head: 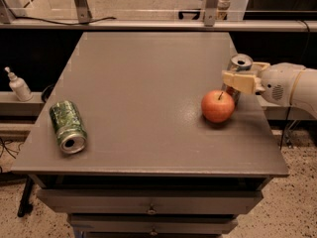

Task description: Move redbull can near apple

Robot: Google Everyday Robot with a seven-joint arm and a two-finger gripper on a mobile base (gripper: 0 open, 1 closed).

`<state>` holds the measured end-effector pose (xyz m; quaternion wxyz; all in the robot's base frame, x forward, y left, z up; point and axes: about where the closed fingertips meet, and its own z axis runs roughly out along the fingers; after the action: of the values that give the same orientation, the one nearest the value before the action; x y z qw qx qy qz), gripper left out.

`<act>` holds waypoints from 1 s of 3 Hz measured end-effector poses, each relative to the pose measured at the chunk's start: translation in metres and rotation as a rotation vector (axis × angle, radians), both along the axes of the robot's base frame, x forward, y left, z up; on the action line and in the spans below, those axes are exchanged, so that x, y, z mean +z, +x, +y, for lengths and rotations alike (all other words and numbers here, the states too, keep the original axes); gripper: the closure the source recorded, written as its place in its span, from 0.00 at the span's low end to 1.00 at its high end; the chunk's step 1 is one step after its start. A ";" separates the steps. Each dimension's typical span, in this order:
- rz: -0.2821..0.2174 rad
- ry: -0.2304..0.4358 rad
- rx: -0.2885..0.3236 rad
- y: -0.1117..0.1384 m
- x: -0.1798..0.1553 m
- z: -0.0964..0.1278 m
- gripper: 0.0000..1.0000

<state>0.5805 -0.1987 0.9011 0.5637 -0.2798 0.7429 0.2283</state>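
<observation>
The redbull can (241,62) stands upright at the table's right edge, just behind and to the right of the red-orange apple (217,106), almost touching it. Only its silver top and a strip of its lower body show. My gripper (237,76) reaches in from the right with cream fingers (240,81) on either side of the can, opening around it. The white arm extends off the right side of the view.
A green patterned can (68,127) lies on its side at the front left of the grey table (148,83). A white pump bottle (19,86) stands on a ledge to the left, off the table. Metal frame posts stand behind the table.
</observation>
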 end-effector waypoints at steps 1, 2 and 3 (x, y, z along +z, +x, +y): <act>0.003 0.003 0.015 -0.003 0.001 0.003 0.15; -0.007 0.005 0.024 -0.014 0.010 0.001 0.00; -0.039 0.006 0.023 -0.039 0.028 -0.010 0.00</act>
<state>0.5417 -0.2088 0.9294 0.5762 -0.2909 0.7278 0.2318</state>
